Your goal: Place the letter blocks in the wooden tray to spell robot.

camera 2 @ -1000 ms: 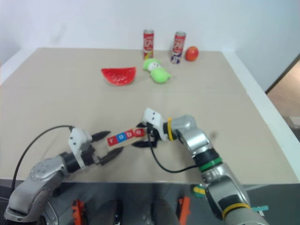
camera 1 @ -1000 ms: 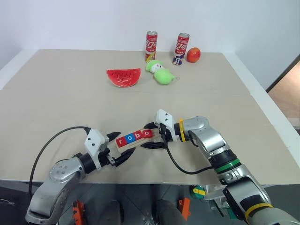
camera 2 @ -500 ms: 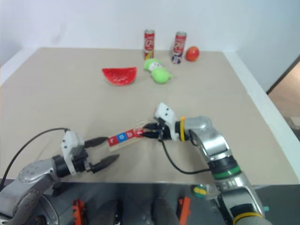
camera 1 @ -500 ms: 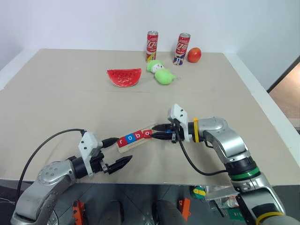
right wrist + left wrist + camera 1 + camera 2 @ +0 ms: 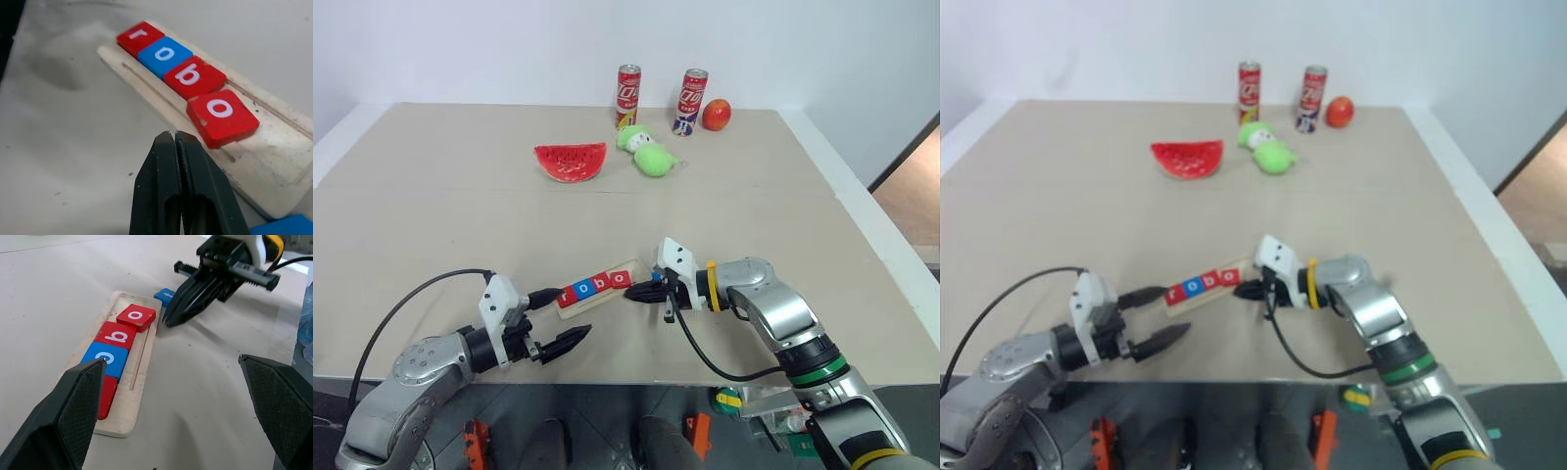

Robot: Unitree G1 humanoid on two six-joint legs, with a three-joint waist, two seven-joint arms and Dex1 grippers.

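The wooden tray (image 5: 264, 176) lay slantwise on the counter (image 5: 460, 215) near its front edge, between the 2 grippers. It carried 4 letter blocks in a row: a red r (image 5: 140, 35), a blue o (image 5: 164, 53), a red b (image 5: 194, 76) and a red o (image 5: 222, 116); that last o sat skewed, out of line with the other 3. The slot past it was bare wood. A 5th block, blue (image 5: 164, 295), lay on the counter just beside the tray's far end, next to the right gripper's tips.

The right gripper (image 5: 174, 139) had its 2 fingers pressed together, pinching nothing, its tips just beside the tray's edge near the skewed o. The left gripper (image 5: 560, 318) hovered at the tray's other end, fingers spread wide and empty.

Well apart, toward the back of the counter, stood 2 cans (image 5: 628, 93), with a red fruit (image 5: 716, 115), a green plush toy (image 5: 649, 152) and a watermelon slice (image 5: 571, 161) nearby.
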